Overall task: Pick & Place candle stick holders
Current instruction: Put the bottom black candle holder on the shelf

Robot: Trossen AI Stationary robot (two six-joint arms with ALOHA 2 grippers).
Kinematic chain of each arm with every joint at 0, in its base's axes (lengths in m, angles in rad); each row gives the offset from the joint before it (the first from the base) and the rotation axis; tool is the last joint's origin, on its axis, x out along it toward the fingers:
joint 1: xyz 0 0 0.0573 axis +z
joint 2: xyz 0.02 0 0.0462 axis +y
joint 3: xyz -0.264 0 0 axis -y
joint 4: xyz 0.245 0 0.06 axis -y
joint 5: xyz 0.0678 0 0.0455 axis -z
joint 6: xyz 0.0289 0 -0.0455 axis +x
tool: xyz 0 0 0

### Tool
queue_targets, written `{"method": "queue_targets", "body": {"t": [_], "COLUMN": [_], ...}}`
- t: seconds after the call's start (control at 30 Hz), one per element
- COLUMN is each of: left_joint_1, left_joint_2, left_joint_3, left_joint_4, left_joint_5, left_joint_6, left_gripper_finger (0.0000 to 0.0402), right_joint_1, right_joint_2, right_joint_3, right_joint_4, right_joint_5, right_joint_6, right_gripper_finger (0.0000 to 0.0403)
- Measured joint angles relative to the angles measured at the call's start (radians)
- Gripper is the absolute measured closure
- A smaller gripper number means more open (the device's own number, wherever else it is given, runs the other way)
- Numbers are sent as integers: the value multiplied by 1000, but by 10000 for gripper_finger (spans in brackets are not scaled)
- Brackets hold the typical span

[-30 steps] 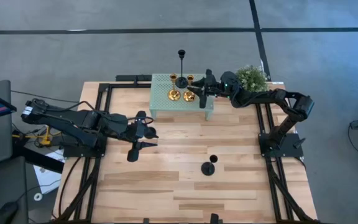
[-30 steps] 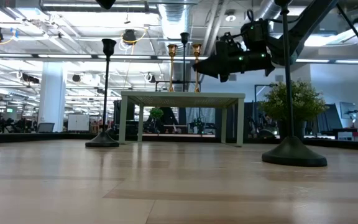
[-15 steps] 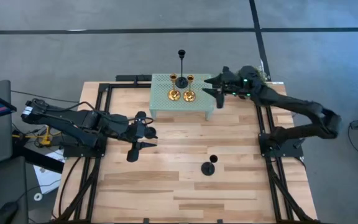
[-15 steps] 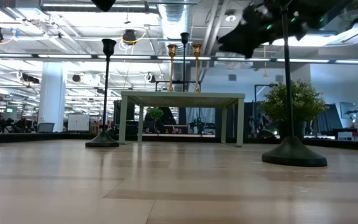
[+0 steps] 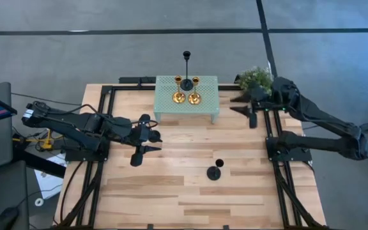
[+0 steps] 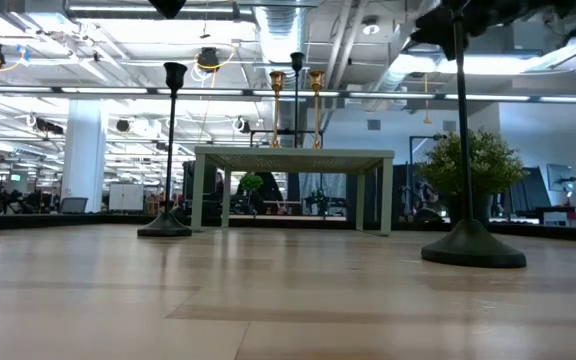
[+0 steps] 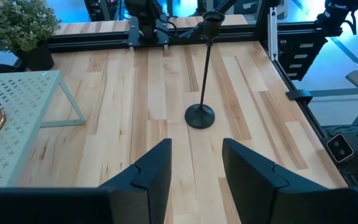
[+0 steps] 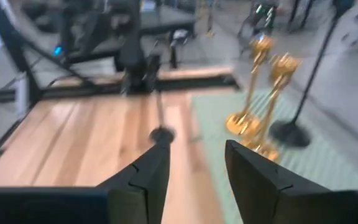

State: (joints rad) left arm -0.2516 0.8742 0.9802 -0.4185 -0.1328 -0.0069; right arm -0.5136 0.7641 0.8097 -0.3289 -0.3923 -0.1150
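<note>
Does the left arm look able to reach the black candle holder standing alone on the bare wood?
Probably yes: the left gripper is open, and only bare table lies between it and the black candle holder.

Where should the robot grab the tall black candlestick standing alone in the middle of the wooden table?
Probably on its thin stem, about midway up. The black candlestick holder stands upright on a small round base, so a hand coming level from the side, fingers either side of the stem, should suit. The open left hand already faces it with bare table between.
</note>
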Motion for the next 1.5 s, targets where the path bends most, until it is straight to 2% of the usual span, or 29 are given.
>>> {"method": "queue_targets", "body": {"t": [0.17,0.3,0.53,0.77,0.93,1.07,1.23,1.33,1.5], "left_joint_1": [0,0,0,0,0,0,0,0,0], "left_joint_2": [0,0,0,0,0,0,0,0,0], "left_joint_3": [0,0,0,0,0,0,0,0,0], "left_joint_4": [8,9,15,21,23,23,23,23,23], "left_joint_5": [0,0,0,0,0,0,0,0,0], "left_joint_6": [1,1,1,1,1,-19,-28,-28,-28], "left_gripper_finger": [259,259,259,259,259,259,259,259,259], "right_joint_1": [77,154,302,391,451,505,578,610,638], "right_joint_2": [-46,-65,-64,-60,-17,43,138,199,286], "right_joint_3": [-5,-73,-208,-278,-292,-295,-296,-296,-296], "right_joint_4": [-213,-251,-196,-116,7,57,108,153,235], "right_joint_5": [0,0,-3,-3,-3,0,74,80,80], "right_joint_6": [4,39,135,142,144,143,147,138,166], "right_gripper_finger": [278,291,295,295,292,270,211,179,165]}}
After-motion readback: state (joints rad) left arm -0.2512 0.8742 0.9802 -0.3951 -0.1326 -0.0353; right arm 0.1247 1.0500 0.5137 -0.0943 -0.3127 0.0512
